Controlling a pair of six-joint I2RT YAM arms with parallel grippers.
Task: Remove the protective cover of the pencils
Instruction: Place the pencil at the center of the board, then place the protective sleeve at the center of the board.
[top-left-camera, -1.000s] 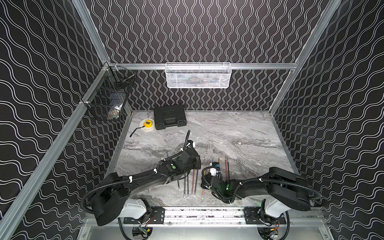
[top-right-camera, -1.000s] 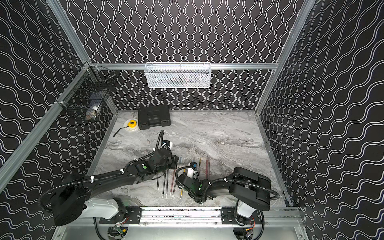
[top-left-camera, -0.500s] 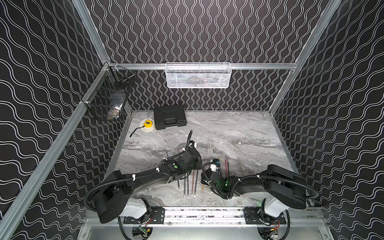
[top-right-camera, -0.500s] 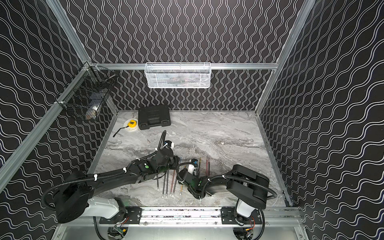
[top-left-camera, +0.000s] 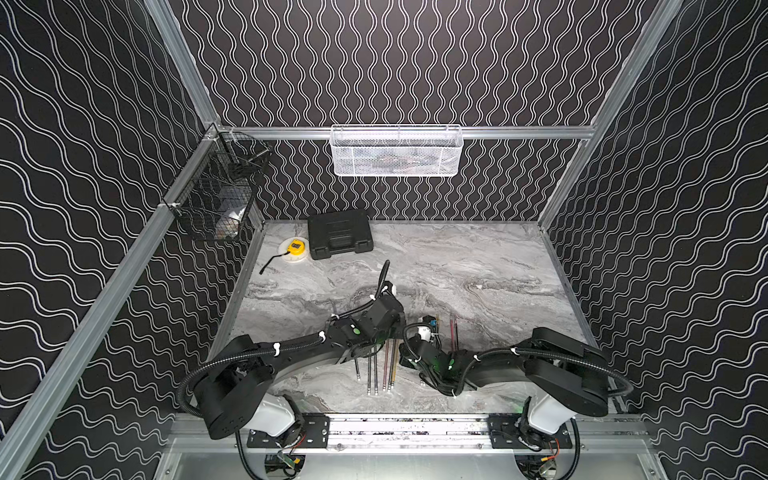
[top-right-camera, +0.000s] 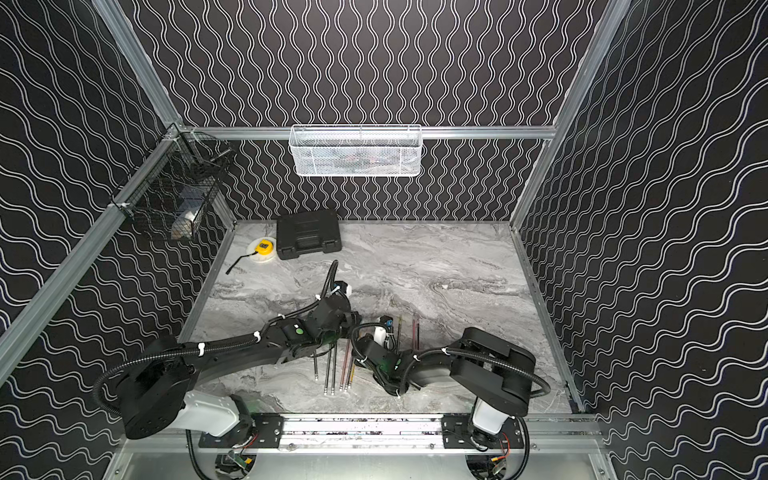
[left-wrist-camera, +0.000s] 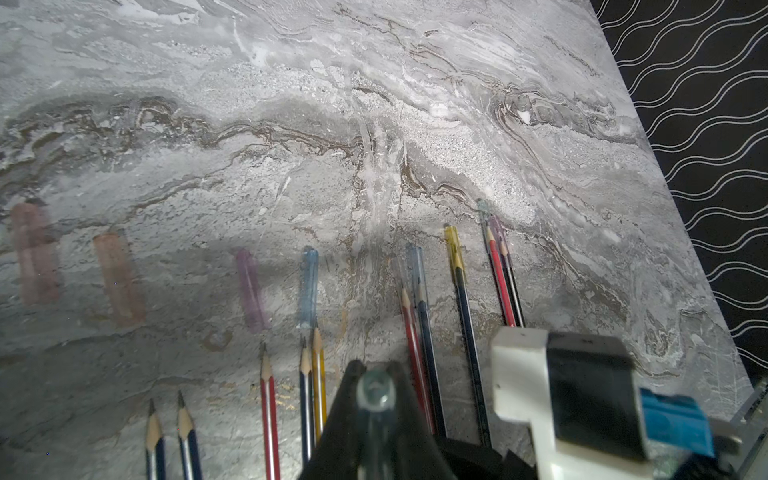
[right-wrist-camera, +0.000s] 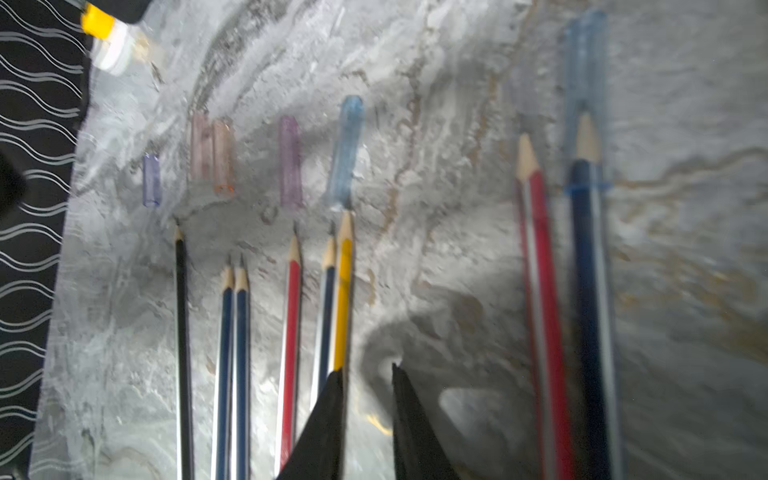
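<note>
**Task items.** The pencils (right-wrist-camera: 343, 299) lie side by side on the tabletop (top-left-camera: 457, 266). In both top views they are in the lower centre of the frame, between the two arms, with their tips toward the back wall. Most show bare sharpened tips. The loose caps (right-wrist-camera: 289, 162) lie just beyond those tips, roughly in line with the shafts. This layout suggests each cap is drawn off along the pencil axis and set down where it comes free. Five pencils nearer the right arm carry caps, among them a dark one under a blue cap (right-wrist-camera: 584, 83) and one under a yellow cap (left-wrist-camera: 453, 245).

**End effectors.** The left end effector (left-wrist-camera: 376, 368) is closed on what appears to be a clear cap (left-wrist-camera: 376, 392), seen end-on between its fingers. The bare yellow pencil (right-wrist-camera: 536, 249) just beside it is the likely source. The right end effector (right-wrist-camera: 368, 370) has its fingers slightly apart, with nothing between them, low over the shafts. Its probable role is to pin a shaft while the other arm pulls.

**Obstructions.** The right end effector's body covers the shafts of the capped pencils, just beside the left fingers, so the two crowd each other. Several pencils touch in pairs, and a grip on one cap may shift its neighbour.

**Surroundings.** A black tool case (top-left-camera: 338, 232) and a tape measure (top-left-camera: 295, 249) sit at the upper left of the tabletop, well apart from the work. A white mesh basket (top-left-camera: 397, 153) hangs at upper centre, and a black wire basket (top-left-camera: 216, 195) hangs at left. None of these obstructs the work.
</note>
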